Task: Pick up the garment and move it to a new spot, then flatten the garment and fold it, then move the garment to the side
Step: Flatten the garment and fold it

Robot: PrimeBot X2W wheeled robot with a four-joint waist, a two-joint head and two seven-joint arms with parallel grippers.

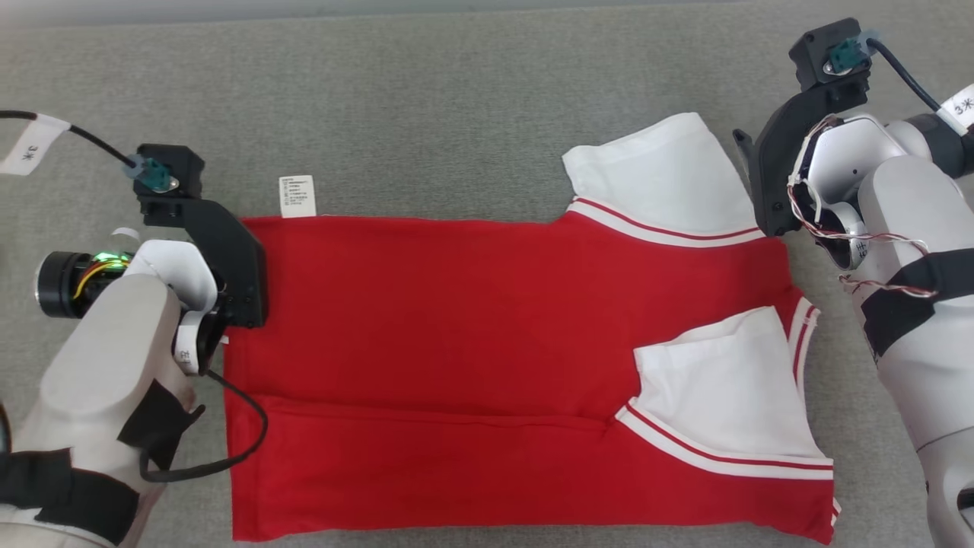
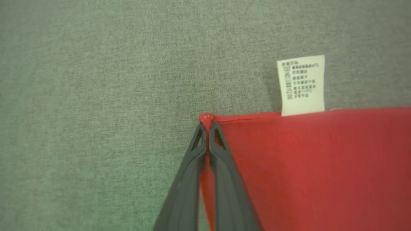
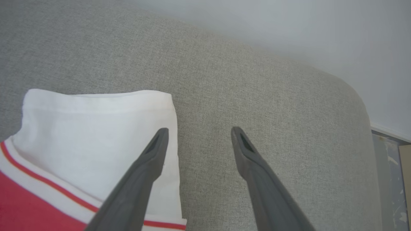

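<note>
Garment (image 1: 487, 342) lies smooth, red, rectangular on coarse grey upholstery (image 1: 456, 114).

A red garment (image 1: 456, 304) with white sleeves and red-and-white striped trim lies spread flat on a grey fabric surface (image 1: 456, 114). Its near long edge is folded over along a straight crease. The far sleeve (image 1: 654, 179) juts past the far edge at right, and the near sleeve (image 1: 723, 388) lies folded onto the red body. A white care label (image 1: 297, 196) sticks out near the far left corner.
</note>
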